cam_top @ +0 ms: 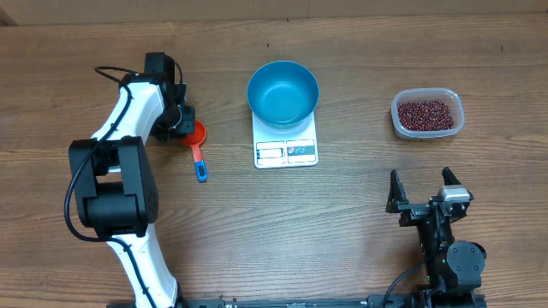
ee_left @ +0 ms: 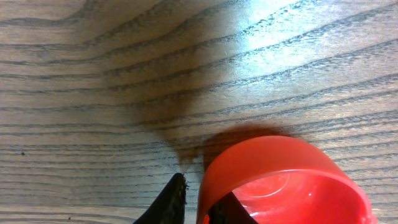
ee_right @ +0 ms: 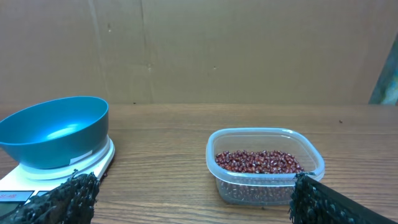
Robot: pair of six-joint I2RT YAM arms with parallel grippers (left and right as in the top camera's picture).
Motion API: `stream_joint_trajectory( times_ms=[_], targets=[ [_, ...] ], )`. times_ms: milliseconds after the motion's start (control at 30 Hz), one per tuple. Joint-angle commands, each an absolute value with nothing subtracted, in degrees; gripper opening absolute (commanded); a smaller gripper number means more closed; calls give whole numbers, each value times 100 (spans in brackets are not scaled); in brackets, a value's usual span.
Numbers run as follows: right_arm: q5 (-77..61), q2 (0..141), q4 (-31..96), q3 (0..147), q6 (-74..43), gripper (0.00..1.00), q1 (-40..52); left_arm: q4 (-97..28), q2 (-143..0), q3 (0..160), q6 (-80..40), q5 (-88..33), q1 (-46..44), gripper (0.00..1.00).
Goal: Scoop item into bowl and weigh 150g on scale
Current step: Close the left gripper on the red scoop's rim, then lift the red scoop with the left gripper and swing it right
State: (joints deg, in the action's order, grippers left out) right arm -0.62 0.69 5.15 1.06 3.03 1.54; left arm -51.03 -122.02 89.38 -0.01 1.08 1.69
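The scoop [cam_top: 199,137], a red cup on a blue handle, lies on the tabletop [cam_top: 342,248] toward its left edge, handle pointing at the near edge. The left tool [ee_left: 200,206] has been set over the cup end. In the left wrist view, one finger [ee_left: 169,204] is seen outside the red wall and the other inside the cup, with only a narrow gap between them. A thin strip of wood shows between the outer finger and the wall, so it cannot be told whether the wall is clamped yet. The cup wall is judged to have been chosen because it stands up from the wood, while the handle lies flat.

The bowl [cam_top: 282,92] is seated on the scale [cam_top: 286,151], in the middle of the tabletop toward the far edge. The display strip is left uncovered on the near side, presumably so the weight can be read. The bowl appears to be empty.

The beans [cam_top: 425,113] are all held in a clear tub [cam_top: 428,130] near the right edge, well apart from the bowl. None are seen in the scoop. The right tool [cam_top: 420,192] is parked near the near edge with its jaws spread wide and nothing between them, facing the tub and clear of the left arm's path.
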Motion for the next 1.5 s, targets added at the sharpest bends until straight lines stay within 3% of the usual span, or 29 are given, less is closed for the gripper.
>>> stream_joint_trajectory(
  times_ms=[0,367,900,1467],
  targets=[
    [-8,16,484,45,309,100,187,-5092,-12184,8919,-19,36,141,13],
    [-8,16,486,45,309,100,187,-5078,-12184,8919,-21,36,141,4],
    [-8,16,486,45,309,100,187,-5393,-11970,8954,-84,-1,143,4],
    [-5,16,486,45,309,100,187,-6283,-9196,8954,-329,102,148,4]
  ],
)
